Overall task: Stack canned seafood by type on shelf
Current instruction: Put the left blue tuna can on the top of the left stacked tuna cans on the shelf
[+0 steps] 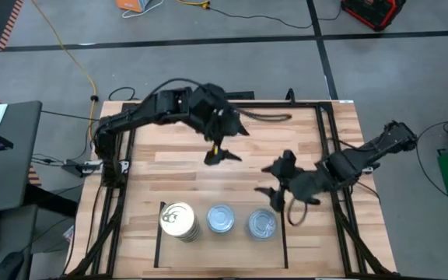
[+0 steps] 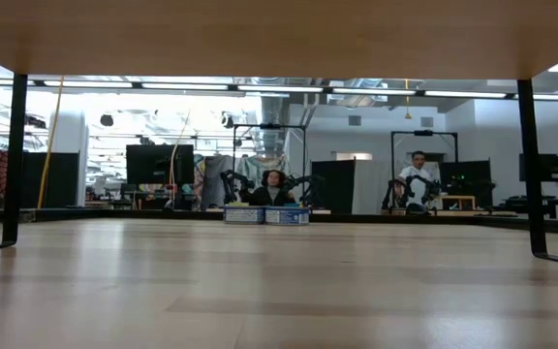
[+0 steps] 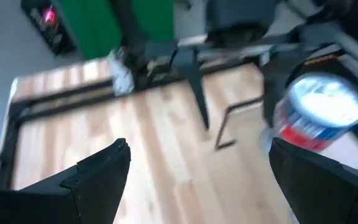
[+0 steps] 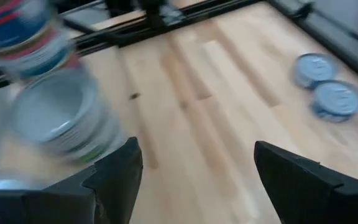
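Cans sit as three stacks in a row on the shelf [image 1: 158, 249], front of table: gold-top stack [image 1: 178, 219], silver stack [image 1: 221, 218], silver stack [image 1: 261, 224]. Right gripper [image 1: 273, 179] jaws wide, empty, just behind the rightmost stack. Left gripper [image 1: 221, 155] jaws wide, empty, over mid-table. Right wrist view alone shows two loose silver-top cans [image 4: 325, 86] lying touching, away from stacks. Low view: two blue tins [image 2: 266, 214] far off, people [image 2: 418, 173] beyond; no grippers seen.

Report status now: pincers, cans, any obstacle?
Left pincer open, empty, mid-table. Right pincer open, empty, near three can stacks on shelf. No obstacle seen.
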Robot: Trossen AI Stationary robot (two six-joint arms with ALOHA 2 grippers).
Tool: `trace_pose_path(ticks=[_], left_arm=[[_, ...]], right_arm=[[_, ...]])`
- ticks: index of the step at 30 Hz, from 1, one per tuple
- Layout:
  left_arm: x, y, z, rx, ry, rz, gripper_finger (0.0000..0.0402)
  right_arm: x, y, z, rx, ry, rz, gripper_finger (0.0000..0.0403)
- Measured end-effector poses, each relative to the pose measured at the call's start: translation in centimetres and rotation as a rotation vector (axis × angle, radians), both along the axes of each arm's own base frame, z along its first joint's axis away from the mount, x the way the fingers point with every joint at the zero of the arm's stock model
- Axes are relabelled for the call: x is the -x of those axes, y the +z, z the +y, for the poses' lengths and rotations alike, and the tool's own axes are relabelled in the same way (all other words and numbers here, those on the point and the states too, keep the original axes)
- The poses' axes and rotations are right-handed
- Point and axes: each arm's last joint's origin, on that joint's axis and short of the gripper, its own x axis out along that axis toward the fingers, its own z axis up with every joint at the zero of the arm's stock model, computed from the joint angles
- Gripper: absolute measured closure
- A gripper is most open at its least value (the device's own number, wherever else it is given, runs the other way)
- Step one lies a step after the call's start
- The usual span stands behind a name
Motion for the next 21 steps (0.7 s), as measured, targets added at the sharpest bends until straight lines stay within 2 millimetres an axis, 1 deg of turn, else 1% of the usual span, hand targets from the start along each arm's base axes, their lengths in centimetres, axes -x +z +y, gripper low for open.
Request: trace_pose_path(ticks=[3,5,9,12,16,21], left_arm=[[0.1,-0.8,2.0,-0.013,0.043,0.041,0.0037],[0.1,-1.4,3.4,-0.014,0.072,0.059,0.0039],[0.2,-3.2,6.0,0.004,0.117,0.095,0.0049],[0.0,-4.9,7.5,0.014,0.142,0.093,0.0058],[0.3,-6.9,9.1,0.005,0.182,0.06,0.0065],[1.8,-8.1,10.0,-0.03,0.23,-0.045,0.0066]], right_arm=[[-0.9,0.0,-2.1,0.024,-0.07,0.001,0.0072],[-1.8,-0.5,-3.8,0.038,-0.132,0.006,0.0072],[-2.9,-3.3,-7.5,0.064,-0.263,0.063,0.0072],[-3.2,-5.0,-9.6,0.066,-0.33,0.077,0.0072],[-3.6,-6.5,-10.7,0.062,-0.33,0.05,0.0072],[-3.7,-8.5,-11.0,0.088,-0.315,0.034,0.0072]])
